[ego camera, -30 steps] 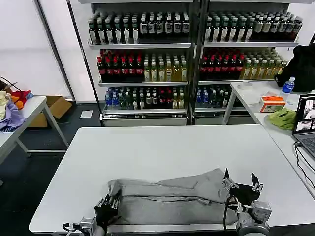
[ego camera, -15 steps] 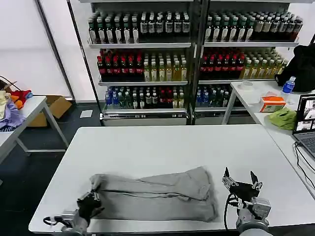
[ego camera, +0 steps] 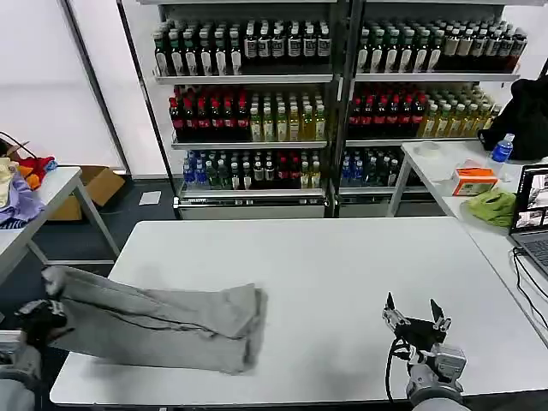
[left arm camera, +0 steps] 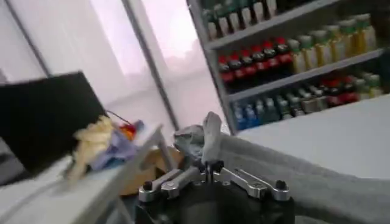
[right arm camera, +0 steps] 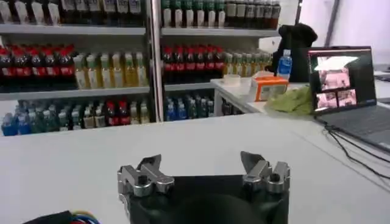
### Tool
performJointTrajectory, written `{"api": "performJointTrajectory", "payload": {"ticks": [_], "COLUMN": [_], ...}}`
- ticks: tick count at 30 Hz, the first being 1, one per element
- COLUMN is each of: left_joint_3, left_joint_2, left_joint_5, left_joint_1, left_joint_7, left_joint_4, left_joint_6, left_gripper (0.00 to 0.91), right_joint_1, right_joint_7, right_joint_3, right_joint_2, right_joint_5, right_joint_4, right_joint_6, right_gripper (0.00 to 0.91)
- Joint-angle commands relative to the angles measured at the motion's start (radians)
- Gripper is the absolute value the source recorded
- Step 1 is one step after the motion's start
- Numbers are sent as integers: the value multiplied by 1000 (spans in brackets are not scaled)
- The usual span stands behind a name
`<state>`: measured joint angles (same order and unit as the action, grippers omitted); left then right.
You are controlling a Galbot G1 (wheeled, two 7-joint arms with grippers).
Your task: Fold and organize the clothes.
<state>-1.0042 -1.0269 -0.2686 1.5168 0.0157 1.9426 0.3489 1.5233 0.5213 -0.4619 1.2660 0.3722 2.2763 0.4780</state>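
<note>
The head camera looks forward and down from above the near edge of the white bench (ego camera: 342,257), taking in its whole top, the drink shelves (ego camera: 330,103) behind it and side tables at either edge. The left wrist camera sits just behind the left hand (left arm camera: 209,165) and faces along it, low and close, out past the bench's left end toward a cluttered side table (left arm camera: 91,176) and the shelves beyond. The right wrist camera rides just behind the right hand (right arm camera: 204,167), low over the bench, looking across its surface to the shelves and a laptop (right arm camera: 347,79). All three views share the bench top and the shelves.
</note>
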Motion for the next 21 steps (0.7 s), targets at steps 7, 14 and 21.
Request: {"api": "performJointTrajectory", "payload": {"ticks": [7,14,21], "left_joint_3": [272,504,582], "left_joint_2": [-142,-206,-214], "left_joint_5": [58,38,37], "left_joint_1": [33,-15,-70], "left_joint_7": [-6,-58,-72], "left_joint_4": [166,193,166], "left_joint_6": [23,97,134], "left_gripper": [10,10,10], "right_joint_1": [26,53,72], "right_joint_7": [4,8,10], "right_joint_3": [-14,-24,-26], "right_joint_2": [3,15,32], "right_joint_5": [1,-4,-18], "right_joint_4": [5,14,19], "right_joint_6": [-6,-11,-13], "right_gripper": [907,907,907]}}
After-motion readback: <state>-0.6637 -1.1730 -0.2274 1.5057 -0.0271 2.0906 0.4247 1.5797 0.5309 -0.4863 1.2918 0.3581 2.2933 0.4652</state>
